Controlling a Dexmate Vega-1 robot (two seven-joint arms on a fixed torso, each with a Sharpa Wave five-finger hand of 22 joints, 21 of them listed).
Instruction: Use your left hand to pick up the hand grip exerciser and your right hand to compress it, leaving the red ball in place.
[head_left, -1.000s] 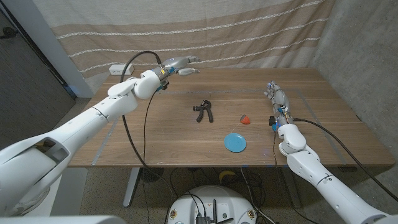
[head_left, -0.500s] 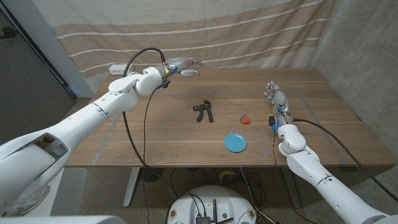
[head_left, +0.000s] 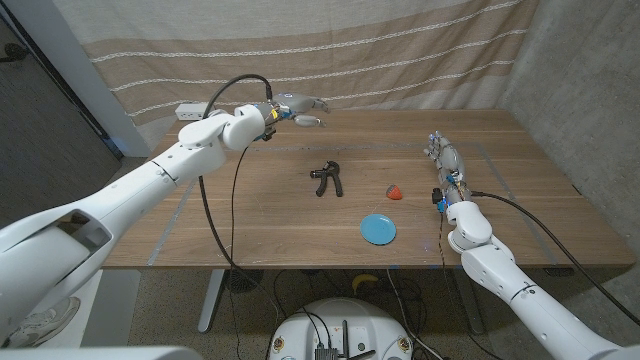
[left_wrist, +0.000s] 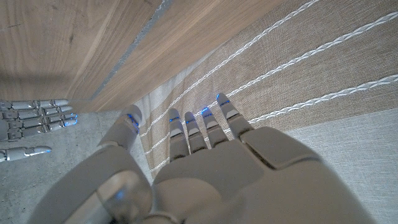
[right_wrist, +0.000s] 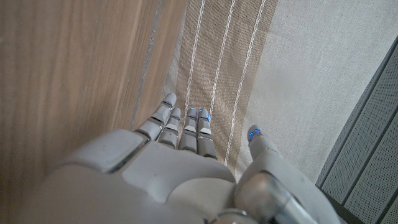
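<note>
Hand grip exerciser (head_left: 327, 178) lies on the wooden table (head_left: 250, 215), roughly mid-table, untouched by either hand. Landmark = the exerciser.

- Left hand (head_left: 298, 107) is up over the far side of the table, beyond the exerciser and a bit to the robot's left of it, well apart. Fingers spread, nothing in them. From those fingers the exerciser lies back toward the robot and slightly right.
- Exerciser's long axis runs roughly near-to-far, slightly tilted. The handles look to splay toward the near edge, coil end far, but it's small in the head view, so not sure.
- Right hand (head_left: 445, 158) is to the robot's right of the exerciser, raised above the table, fingers extended, holding nothing. Neither hand is clearly closer, but the task gives the pickup to the left.
- Red ball (head_left: 394, 191) sits just right of the exerciser, between it and the right hand. Blue disc (head_left: 378, 229) is nearer the robot, right of the exerciser.

Hard to read:
- Left wrist view: palm side of the left hand (left_wrist: 205, 168), table edge and curtain; the right hand (left_wrist: 34, 118) sits far off at the frame edge.
- Right wrist view: own hand (right_wrist: 177, 168), straight fingers, table and curtain.
</note>
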